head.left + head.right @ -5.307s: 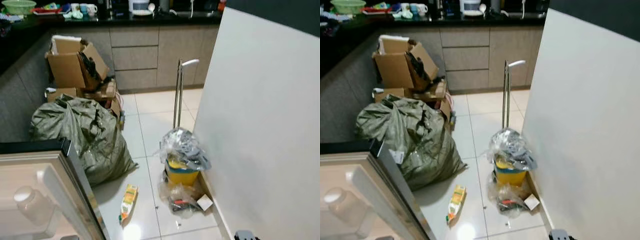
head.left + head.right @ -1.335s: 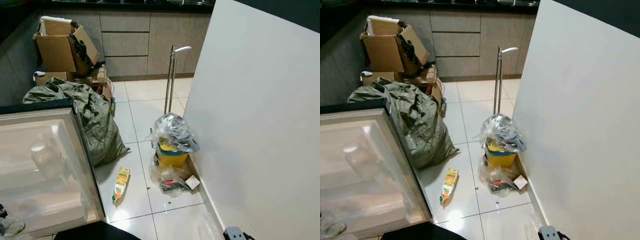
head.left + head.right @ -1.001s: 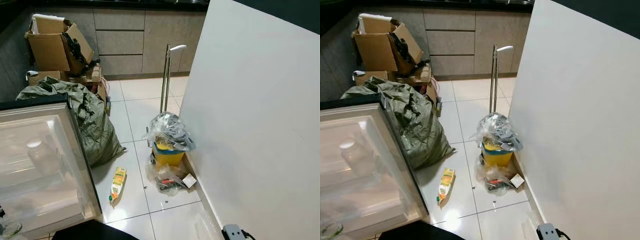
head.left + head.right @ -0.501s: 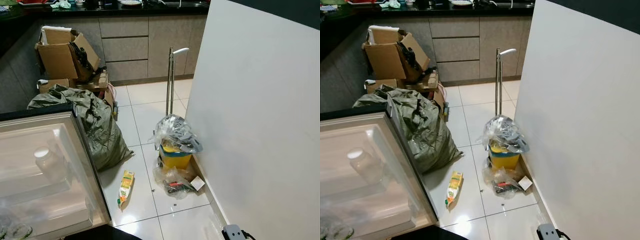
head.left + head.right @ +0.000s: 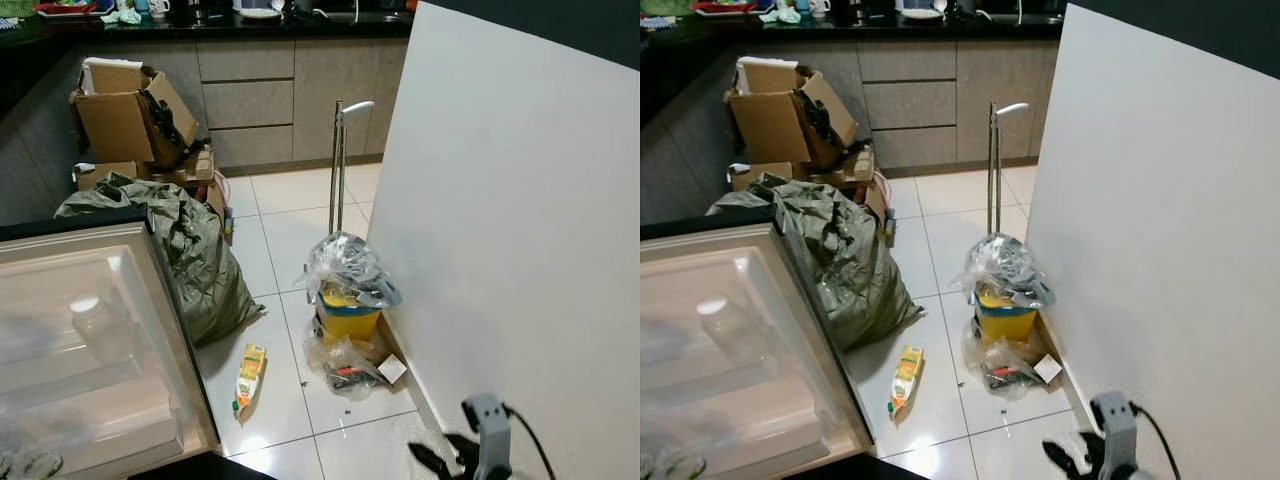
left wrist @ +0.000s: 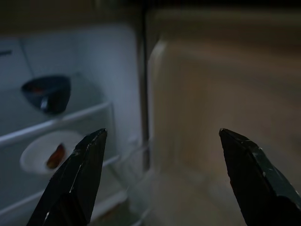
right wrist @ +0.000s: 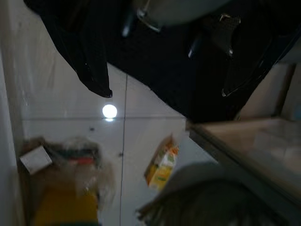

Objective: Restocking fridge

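- Your target, the small yellow-and-green juice carton (image 5: 249,373), lies flat on its side on the glossy white tile floor (image 5: 290,215), between the lumpy olive-green sack (image 5: 190,255) and the yellow bin (image 5: 346,321) covered with crumpled clear plastic
- It sits just off the outer corner of the open white fridge door (image 5: 95,345), which already holds a clear plastic jar (image 5: 97,325) in its shelf
- Judge the carton as light if empty, moderately heavy if full; the frames cannot tell you which. Its waxed card is smooth and will dent, so squeeze gently
- Take it across the two narrow long sides near mid-length; the broad face is up, so come straight down over it
- The tile is slick, so expect the carton to skate if you nudge one edge first
- Your right gripper (image 5: 455,462) is low beside the white panel (image 5: 520,230), well apart from the carton; its fingers are parted
- Your left gripper (image 6: 162,181) has its black fingers (image 6: 77,176) spread wide, holding nothing, pointing at the fridge shelves where a white bowl (image 6: 49,151) sits
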`<state>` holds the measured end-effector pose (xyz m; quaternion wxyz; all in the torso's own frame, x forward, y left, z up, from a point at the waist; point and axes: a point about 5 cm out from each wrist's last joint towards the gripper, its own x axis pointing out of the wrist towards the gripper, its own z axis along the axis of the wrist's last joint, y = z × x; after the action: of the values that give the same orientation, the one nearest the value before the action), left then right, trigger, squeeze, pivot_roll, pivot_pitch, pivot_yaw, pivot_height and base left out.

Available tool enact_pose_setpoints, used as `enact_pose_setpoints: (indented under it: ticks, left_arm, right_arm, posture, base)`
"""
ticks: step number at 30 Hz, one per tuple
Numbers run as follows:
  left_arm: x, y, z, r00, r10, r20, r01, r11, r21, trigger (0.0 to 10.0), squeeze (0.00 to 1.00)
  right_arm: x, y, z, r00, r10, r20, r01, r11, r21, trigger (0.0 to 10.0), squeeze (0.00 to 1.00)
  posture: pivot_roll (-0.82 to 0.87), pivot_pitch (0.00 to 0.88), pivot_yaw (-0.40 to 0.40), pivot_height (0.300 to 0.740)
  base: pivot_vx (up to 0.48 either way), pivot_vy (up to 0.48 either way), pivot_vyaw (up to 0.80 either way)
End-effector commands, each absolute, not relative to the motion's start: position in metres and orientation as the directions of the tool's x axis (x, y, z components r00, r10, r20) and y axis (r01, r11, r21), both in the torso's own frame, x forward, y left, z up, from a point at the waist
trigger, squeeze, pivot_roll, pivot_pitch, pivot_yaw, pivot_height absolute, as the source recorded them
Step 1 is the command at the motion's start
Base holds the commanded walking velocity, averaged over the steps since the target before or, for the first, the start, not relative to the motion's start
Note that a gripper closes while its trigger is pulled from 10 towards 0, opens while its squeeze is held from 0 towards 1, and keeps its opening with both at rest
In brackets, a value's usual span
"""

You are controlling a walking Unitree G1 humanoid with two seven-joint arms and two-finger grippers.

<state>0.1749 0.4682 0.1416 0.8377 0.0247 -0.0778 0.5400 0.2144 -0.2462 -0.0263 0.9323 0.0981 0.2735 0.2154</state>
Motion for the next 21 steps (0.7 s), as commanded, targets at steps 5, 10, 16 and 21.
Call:
enact_pose_setpoints:
  ticks: [5,10,16,21]
  left_arm:
    - [0.194,0.469,0.204,0.464,0.798,0.386,-0.842,0.532,-0.087,10.0,0.0]
    - [0.213,0.458,0.229,0.547,0.693,0.469,-0.75,0.655,-0.093,10.0,0.0]
    - [0.23,0.443,0.262,0.622,0.547,0.561,-0.624,0.778,-0.067,10.0,0.0]
    - [0.236,0.428,0.302,0.656,0.382,0.65,-0.486,0.874,-0.023,10.0,0.0]
  right_arm:
    - [0.246,-0.23,0.024,0.628,0.741,-0.238,-0.691,0.671,0.267,10.0,0.0]
    - [0.252,-0.21,0.048,0.49,0.854,-0.176,-0.828,0.519,0.214,10.0,0.0]
    - [0.255,-0.202,0.062,0.418,0.894,-0.16,-0.878,0.443,0.179,10.0,0.0]
    - [0.255,-0.2,0.073,0.378,0.914,-0.148,-0.903,0.399,0.156,10.0,0.0]
  posture:
    - [-0.04,0.052,0.005,0.74]
    - [-0.04,0.052,0.006,0.74]
    - [-0.04,0.05,0.006,0.74]
    - [-0.03,0.046,0.005,0.74]
  base:
    - [0.0,0.0,0.0]
    - [0.0,0.0,0.0]
    - [0.0,0.0,0.0]
    - [0.0,0.0,0.0]
